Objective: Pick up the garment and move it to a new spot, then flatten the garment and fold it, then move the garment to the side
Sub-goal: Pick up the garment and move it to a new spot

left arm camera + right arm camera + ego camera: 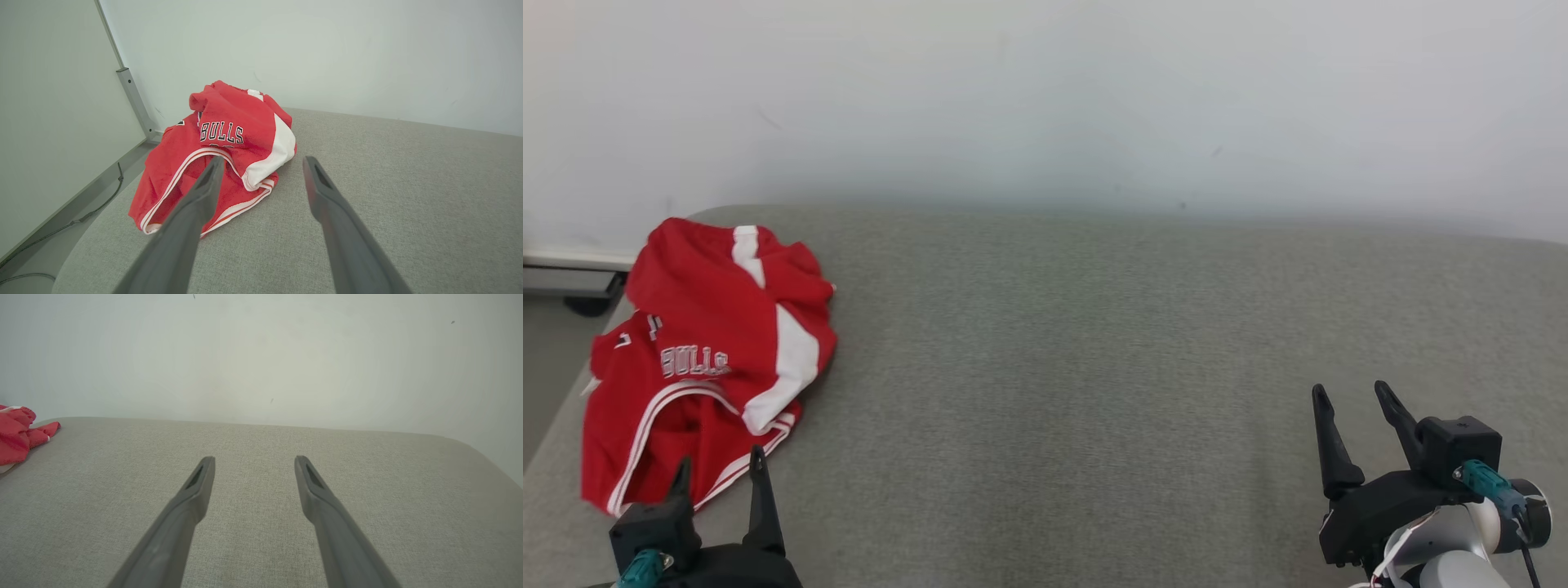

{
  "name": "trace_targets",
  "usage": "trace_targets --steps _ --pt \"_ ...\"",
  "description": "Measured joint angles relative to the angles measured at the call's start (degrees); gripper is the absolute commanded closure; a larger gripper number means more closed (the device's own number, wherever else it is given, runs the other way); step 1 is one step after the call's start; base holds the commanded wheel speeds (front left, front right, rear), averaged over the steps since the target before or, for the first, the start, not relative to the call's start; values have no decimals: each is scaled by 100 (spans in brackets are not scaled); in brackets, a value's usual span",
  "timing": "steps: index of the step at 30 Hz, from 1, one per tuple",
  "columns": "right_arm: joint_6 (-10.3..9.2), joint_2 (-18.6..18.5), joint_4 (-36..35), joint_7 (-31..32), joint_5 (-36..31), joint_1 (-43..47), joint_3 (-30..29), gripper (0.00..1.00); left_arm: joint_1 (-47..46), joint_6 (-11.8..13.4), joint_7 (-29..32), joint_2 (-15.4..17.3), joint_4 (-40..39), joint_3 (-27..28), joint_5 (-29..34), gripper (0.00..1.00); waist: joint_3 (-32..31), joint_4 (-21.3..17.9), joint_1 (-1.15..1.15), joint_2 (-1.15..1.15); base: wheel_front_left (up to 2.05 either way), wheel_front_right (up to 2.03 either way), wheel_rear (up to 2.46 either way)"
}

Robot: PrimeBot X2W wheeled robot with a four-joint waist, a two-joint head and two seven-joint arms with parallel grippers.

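Note:
The garment [707, 351] is a red basketball jersey with white trim and "BULLS" lettering, lying crumpled at the left end of the grey padded surface [1094, 367]. My left gripper [720, 464] stands open at the lower left, just in front of the jersey's near hem, holding nothing. In the left wrist view the garment [229, 139] lies beyond the open left gripper [263, 161], its left finger overlapping the hem. My right gripper [1349, 394] is open at the lower right, far from the cloth. The right wrist view shows the right gripper [253, 460] over bare fabric, with an edge of the garment [14, 435] at far left.
A pale wall [1045, 98] rises right behind the padded surface. Off its left edge lie the floor, a metal frame post [135, 102] and a cable [81, 218]. The surface's corners are rounded.

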Motion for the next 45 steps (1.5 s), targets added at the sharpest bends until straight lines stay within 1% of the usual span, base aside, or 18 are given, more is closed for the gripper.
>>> trace_targets --steps 3,4,19,23,27,30,36,40,43,45 --pt "0 7 1 0 0 1 3 0 0 0 19 -2 -10 -2 74 0 -17 201 0 0 0 0 0" --pt "0 7 1 0 0 1 3 0 0 0 19 -2 -10 -2 74 0 -17 201 0 0 0 0 0" --pt "9 120 33 -2 3 3 138 0 5 0 125 -1 -98 12 91 0 -118 1306 0 0 0 0 0" --pt "37 185 27 -1 3 -5 243 0 37 0 142 8 -158 36 90 0 -141 1582 0 0 0 0 0" --pt "110 260 46 10 2 -105 403 0 196 0 149 63 -209 204 80 0 -133 1790 0 0 0 0 0" --pt "158 281 100 49 1 -271 470 0 228 0 149 57 -224 276 79 0 -108 1869 0 0 0 0 0" --pt "159 318 189 49 0 -272 516 0 236 0 149 51 -265 302 68 0 -78 1900 0 0 0 0 0" --pt "159 312 188 51 0 -271 508 0 220 -23 158 49 -258 275 -165 0 -56 1893 0 0 0 0 0" --pt "159 291 186 51 0 -259 491 0 -8 -216 260 66 -101 226 -286 0 -22 1875 0 0 0 0 0" --pt "159 259 185 56 -2 -254 492 0 -309 -313 303 160 11 237 -286 0 -1 1852 0 0 0 0 0"
